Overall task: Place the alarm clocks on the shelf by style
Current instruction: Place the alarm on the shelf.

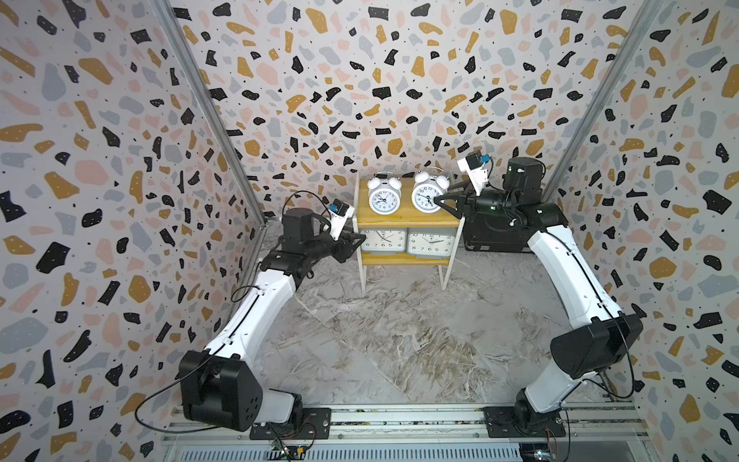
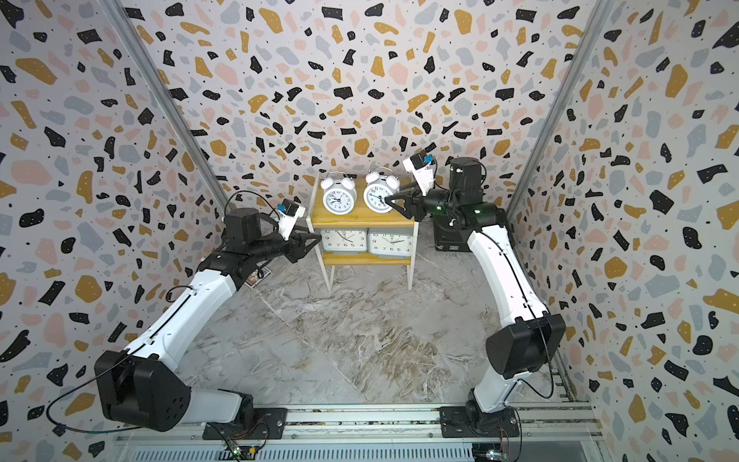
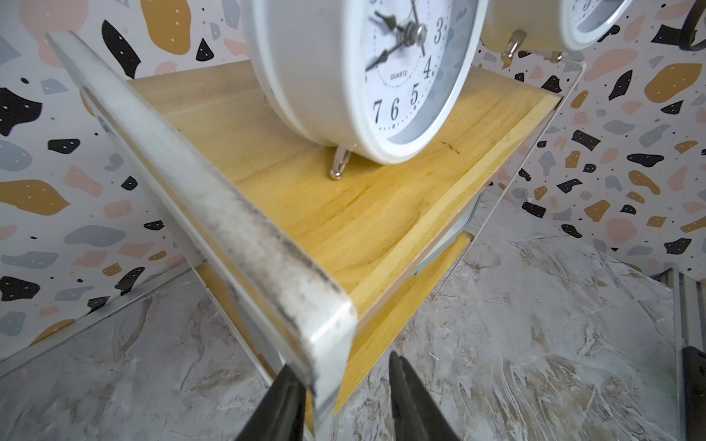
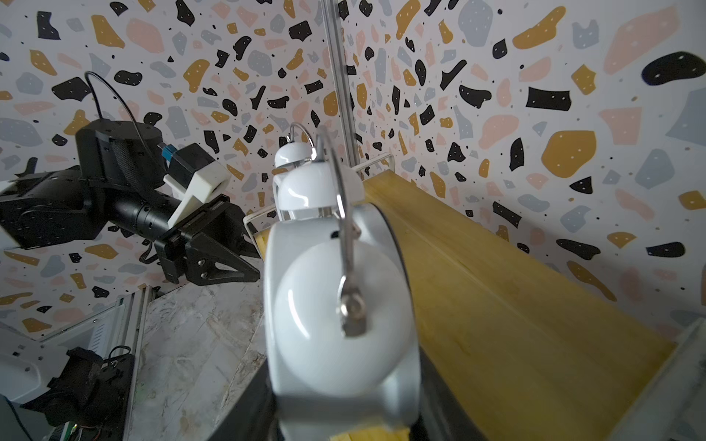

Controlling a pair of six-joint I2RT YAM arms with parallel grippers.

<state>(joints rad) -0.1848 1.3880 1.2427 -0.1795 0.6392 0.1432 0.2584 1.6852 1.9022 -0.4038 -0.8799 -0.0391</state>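
The shelf (image 1: 404,218) stands at the back middle in both top views. One white twin-bell alarm clock sits upright on its top board, and another is held just above it. Two grey rectangular alarm clocks (image 1: 384,241) (image 1: 431,244) stand side by side on the lower board. My right gripper (image 1: 438,200) is shut on the right twin-bell clock (image 4: 336,324), reaching in from the right, and that clock's feet hang just above the board. My left gripper (image 3: 342,362) is at the shelf's front left corner. Its jaws stand apart on either side of the white metal frame (image 3: 214,206).
A flat black case (image 1: 496,236) lies right of the shelf, behind my right arm. Patterned walls close in on the left, back and right. The marble floor (image 1: 400,340) stretches in front of the shelf to the arm bases' rail (image 1: 400,420).
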